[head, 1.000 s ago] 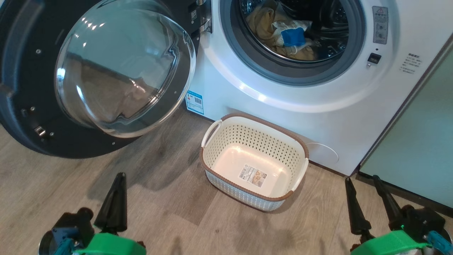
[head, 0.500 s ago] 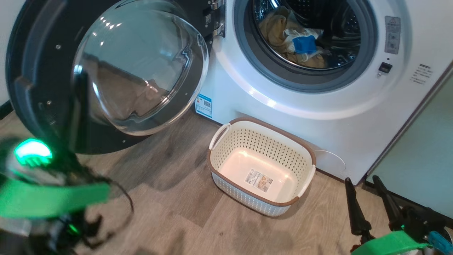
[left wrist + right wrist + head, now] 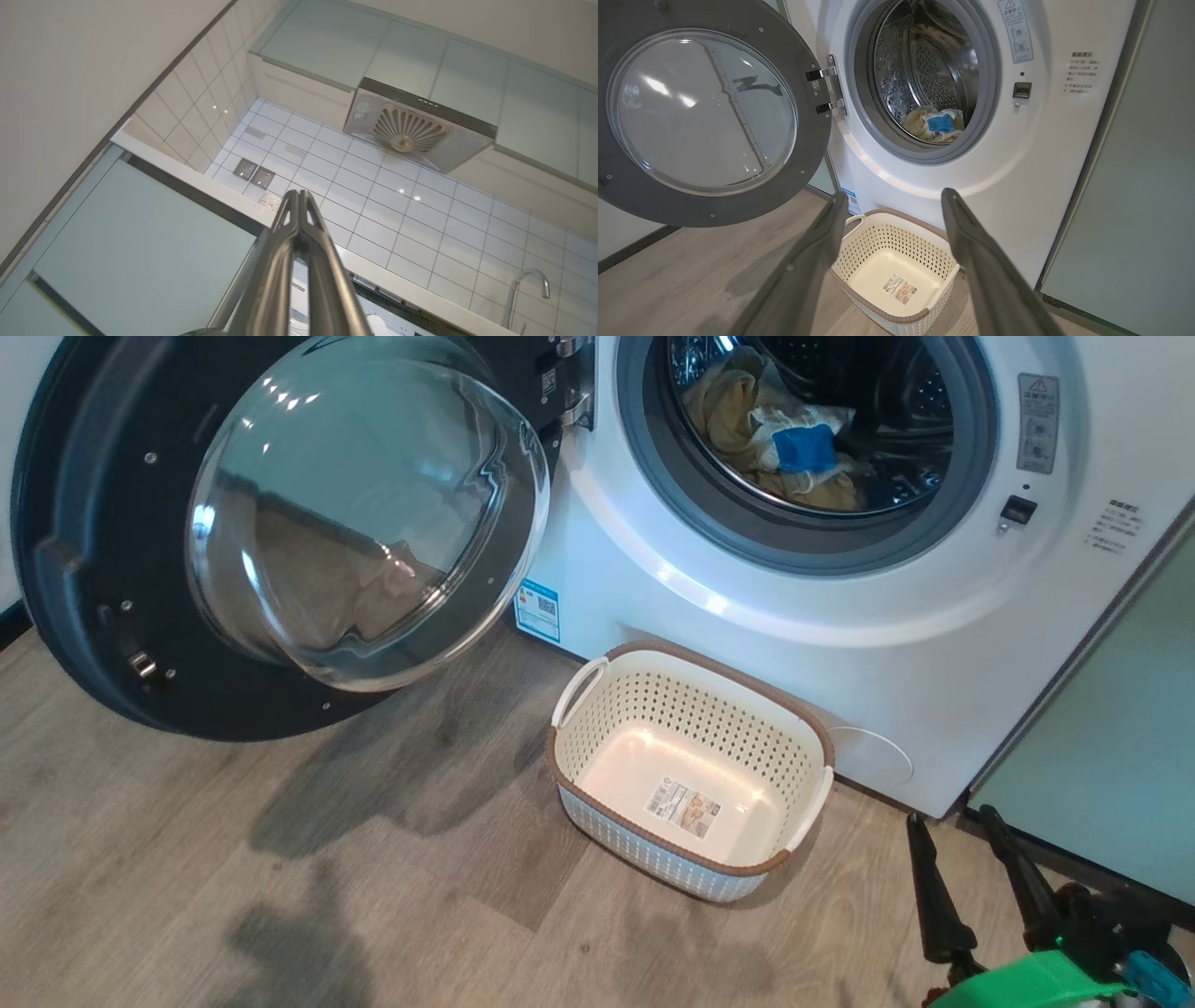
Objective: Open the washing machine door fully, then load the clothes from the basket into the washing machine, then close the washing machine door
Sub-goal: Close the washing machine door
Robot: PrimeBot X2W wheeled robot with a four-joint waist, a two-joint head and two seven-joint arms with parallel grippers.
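Above the washing machine [image 3: 387,323] hangs a range hood [image 3: 416,133].

A: Appliances shown?
B: One washing machine [image 3: 840,653], with one washing machine door [image 3: 84,523] on two hinges [image 3: 829,106].
A: Containers?
B: One basket [image 3: 709,719], bearing two white handles [image 3: 571,689] and one label [image 3: 683,806].
A: Laundry?
B: One heap of clothes [image 3: 728,411], with one blue patch [image 3: 805,448]; the separate garments in it cannot be counted.
A: Fittings above?
B: One range hood [image 3: 416,130], one tap [image 3: 528,289]
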